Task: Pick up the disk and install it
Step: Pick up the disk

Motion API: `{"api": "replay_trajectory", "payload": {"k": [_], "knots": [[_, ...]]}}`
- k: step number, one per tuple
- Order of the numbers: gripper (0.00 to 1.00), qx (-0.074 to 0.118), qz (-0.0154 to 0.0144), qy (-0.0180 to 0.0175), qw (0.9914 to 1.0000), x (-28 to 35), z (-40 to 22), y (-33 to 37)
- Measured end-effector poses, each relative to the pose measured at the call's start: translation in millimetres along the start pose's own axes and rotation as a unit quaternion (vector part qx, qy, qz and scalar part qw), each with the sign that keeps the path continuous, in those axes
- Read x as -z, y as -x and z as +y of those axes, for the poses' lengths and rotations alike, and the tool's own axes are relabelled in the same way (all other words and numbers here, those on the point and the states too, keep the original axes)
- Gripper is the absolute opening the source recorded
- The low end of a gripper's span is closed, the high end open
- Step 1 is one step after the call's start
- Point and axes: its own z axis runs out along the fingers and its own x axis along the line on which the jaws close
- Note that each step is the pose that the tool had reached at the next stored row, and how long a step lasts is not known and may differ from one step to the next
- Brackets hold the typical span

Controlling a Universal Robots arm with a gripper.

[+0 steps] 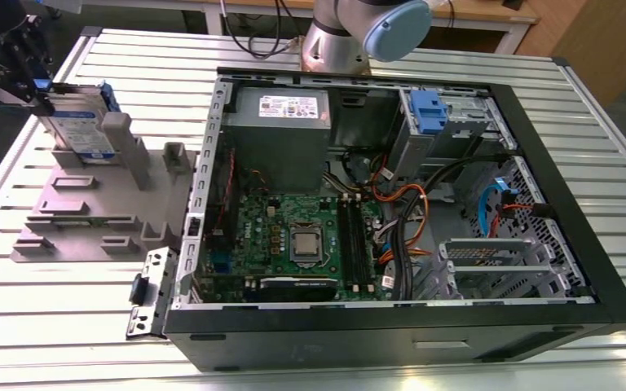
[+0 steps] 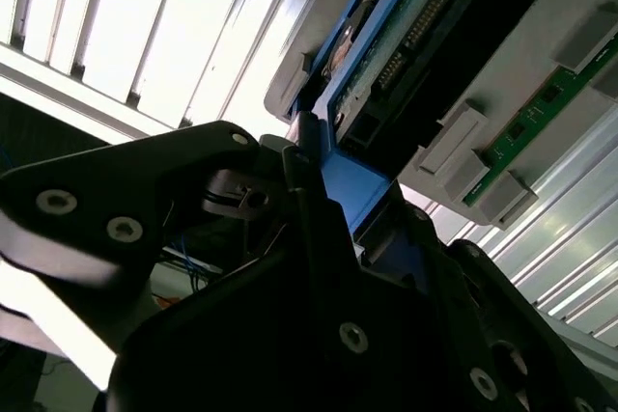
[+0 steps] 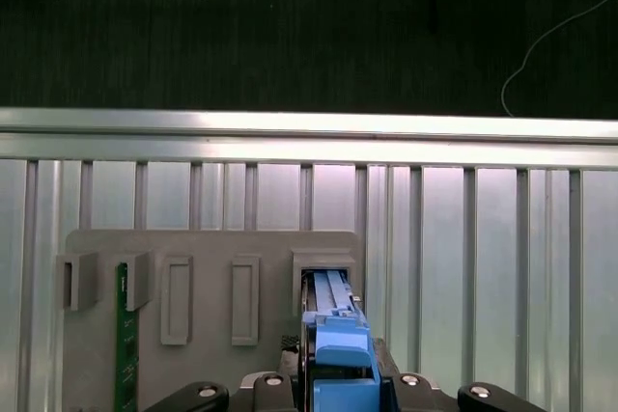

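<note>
Where the disk [image 1: 82, 126] stands on edge in the grey holder [image 1: 85, 213] on the tabletop [image 1: 30, 314], I find my claw [image 1: 37, 90] at its near end. The long axis runs straight away into the slot. The claw appears clenched on the disk's blue carrier tab [image 3: 340, 349].

The exterior view looks down over the counter [image 1: 585, 114]; both wrist views sit close, seemingly above the shared grey rack [image 1: 74, 216] [image 3: 208, 243] [image 2: 449, 151].

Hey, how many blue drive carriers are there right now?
2. One frames the disk standing in the grey fixture on the exterior view's left; the other carrier sits in the computer case. More could be hidden inside it.
</note>
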Motion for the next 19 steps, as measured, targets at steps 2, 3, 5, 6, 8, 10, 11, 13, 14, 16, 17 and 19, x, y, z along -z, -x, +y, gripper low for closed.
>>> {"api": "replay_trajectory", "payload": {"k": [2,3,5,6,8,10,11,13,14,16,17,19], "knots": [[0.36,0.0,0.0,0.0,1.0,-0.1,0.0,0.0],[0.36,0.0,0.0,0.0,1.0,-0.1,0.0,0.0],[0.36,0.0,0.0,0.0,1.0,-0.2,0.0,0.0],[0.36,0.0,0.0,0.0,1.0,-0.2,0.0,0.0],[0.36,0.0,-0.0001,-0.0001,1.0,0.4,0.0,0.0],[0.36,0.0,0.0,0.0,1.0,2.0,0.0,0.1],[0.36,0.0,0.0,0.0,1.0,2.8,0.0,0.1],[0.36,0.0,0.0,0.0,1.0,4.7,0.0,0.2],[0.36,0.0,0.0,0.0,1.0,5.6,0.0,0.2],[0.36,0.0,0.0,0.0,1.0,7.5,0.0,0.2],[0.36,0.0,0.0,0.0,1.0,8.4,0.0,0.3],[0.36,0.0,0.0,0.0,1.0,10.3,0.1,0.3]]}}
